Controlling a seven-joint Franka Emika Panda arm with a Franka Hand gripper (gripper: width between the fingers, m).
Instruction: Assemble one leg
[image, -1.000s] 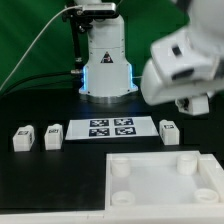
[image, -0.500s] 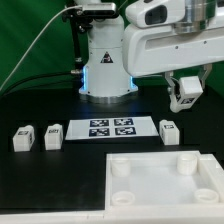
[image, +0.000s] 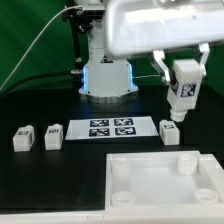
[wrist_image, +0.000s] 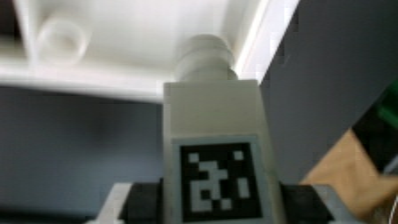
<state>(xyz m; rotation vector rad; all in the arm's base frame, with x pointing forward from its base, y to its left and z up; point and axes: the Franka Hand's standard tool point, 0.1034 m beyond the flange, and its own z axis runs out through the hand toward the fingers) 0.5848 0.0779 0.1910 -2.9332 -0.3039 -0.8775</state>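
Note:
My gripper (image: 186, 68) is shut on one leg (image: 182, 92), a white block with a black-and-white tag, and holds it in the air above the table at the exterior view's right. The wrist view shows this leg (wrist_image: 214, 130) between the fingers (wrist_image: 128, 200), its round peg end pointing away toward the large white square piece (wrist_image: 107, 45). Three more legs lie on the black table: two at the exterior view's left (image: 22, 139) (image: 53, 136) and one (image: 169, 130) just below the held one.
The large white square piece (image: 150, 190) with round corner sockets lies at the front. The marker board (image: 110, 127) lies in the middle. The arm's white base (image: 107, 68) stands behind, with cables at the exterior view's left.
The arm has swung from a blurred pose at the exterior view's right to over the table. The held leg now hangs a little higher and in full view.

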